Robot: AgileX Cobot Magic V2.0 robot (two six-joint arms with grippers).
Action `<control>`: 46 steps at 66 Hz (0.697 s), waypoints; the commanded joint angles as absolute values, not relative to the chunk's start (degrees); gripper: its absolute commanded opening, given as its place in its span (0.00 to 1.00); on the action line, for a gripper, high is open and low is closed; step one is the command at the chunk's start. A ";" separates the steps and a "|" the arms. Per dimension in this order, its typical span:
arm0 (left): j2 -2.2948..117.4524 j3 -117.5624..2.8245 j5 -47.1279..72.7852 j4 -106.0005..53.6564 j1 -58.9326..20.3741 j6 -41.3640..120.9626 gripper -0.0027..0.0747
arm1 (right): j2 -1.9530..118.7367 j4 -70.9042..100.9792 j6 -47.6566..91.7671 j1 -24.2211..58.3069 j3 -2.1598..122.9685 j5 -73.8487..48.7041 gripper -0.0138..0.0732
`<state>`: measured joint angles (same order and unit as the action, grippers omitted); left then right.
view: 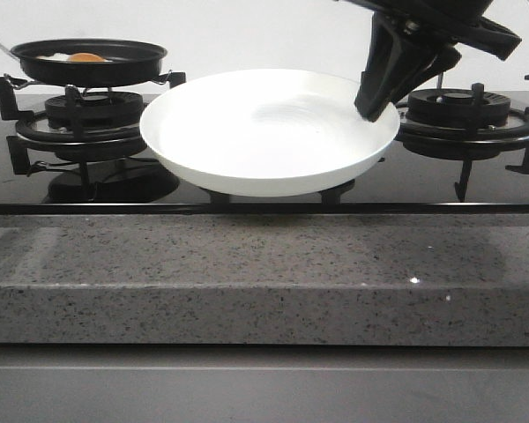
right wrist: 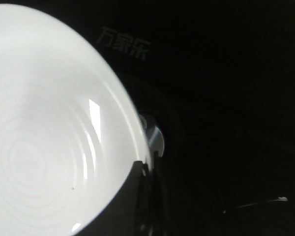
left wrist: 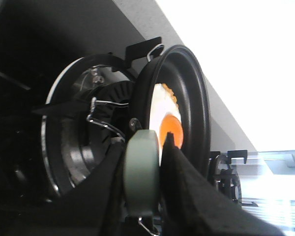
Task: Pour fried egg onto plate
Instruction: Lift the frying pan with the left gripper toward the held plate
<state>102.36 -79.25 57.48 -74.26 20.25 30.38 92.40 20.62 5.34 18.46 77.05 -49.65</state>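
One speckled grey surface (view: 264, 282) is filling the lower frame. Centre, the right gripper's (view: 375, 110) jaws are pinching one white plate (view: 264, 132). Upper left, the left gripper's (left wrist: 152, 187) jaws are clamping one black pan (view: 88, 62) by its handle, one fried egg (view: 79, 57) inside.

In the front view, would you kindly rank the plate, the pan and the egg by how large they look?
1. Plate, clearly the widest, though it sits nearer the camera than the pan.
2. Pan, on the left burner.
3. Egg, smallest; only a sliver shows above the pan's rim, so its full size is hidden.
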 commanded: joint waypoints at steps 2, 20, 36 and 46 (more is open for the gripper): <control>99.67 -81.12 58.83 -76.98 20.37 32.94 0.03 | 90.07 22.47 6.02 18.41 78.37 -47.38 0.08; 98.57 -81.24 63.69 -86.72 20.37 38.06 0.01 | 90.07 22.47 6.02 18.41 78.37 -47.38 0.08; 92.01 -81.24 65.08 -87.78 20.24 41.69 0.01 | 90.07 22.47 6.02 18.41 78.37 -47.38 0.08; 86.35 -81.24 65.86 -84.90 19.67 42.09 0.01 | 90.07 22.47 6.02 18.41 78.37 -47.38 0.08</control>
<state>92.00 -79.48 63.85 -80.05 20.47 41.63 92.40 20.62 5.69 18.46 77.05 -49.65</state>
